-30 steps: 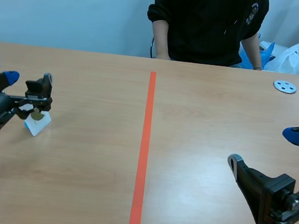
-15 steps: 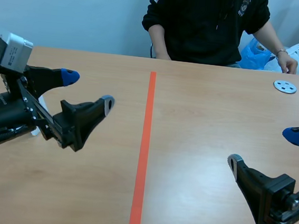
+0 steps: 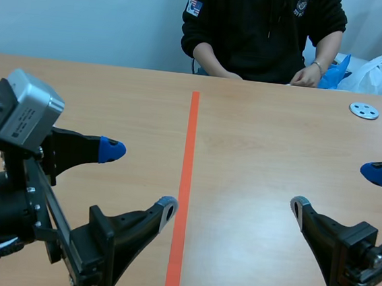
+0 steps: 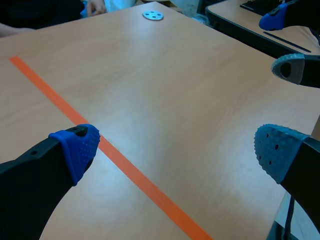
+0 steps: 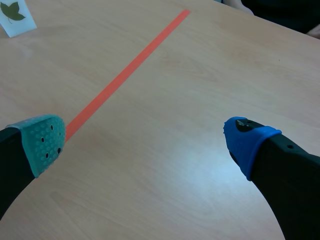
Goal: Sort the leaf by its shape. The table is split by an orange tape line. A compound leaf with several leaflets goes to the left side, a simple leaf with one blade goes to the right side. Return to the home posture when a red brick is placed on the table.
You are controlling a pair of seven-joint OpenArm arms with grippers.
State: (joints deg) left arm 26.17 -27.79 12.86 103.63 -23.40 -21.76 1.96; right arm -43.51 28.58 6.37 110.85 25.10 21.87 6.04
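White card (image 5: 15,19) bearing a green leaf (image 5: 12,11) stands upright left of the orange tape line (image 3: 184,183), toward the tabletop's (image 3: 279,138) left edge. In the scene view the left arm hides it. Leaf too small to class firmly; its side fits a compound reading.

Left end effector (image 3: 139,180): fingers apart, empty, beside the tape at the near edge.

Right end effector (image 3: 338,190): apart, empty, near-right corner.

Judgement: sort looks done. No red brick visible.
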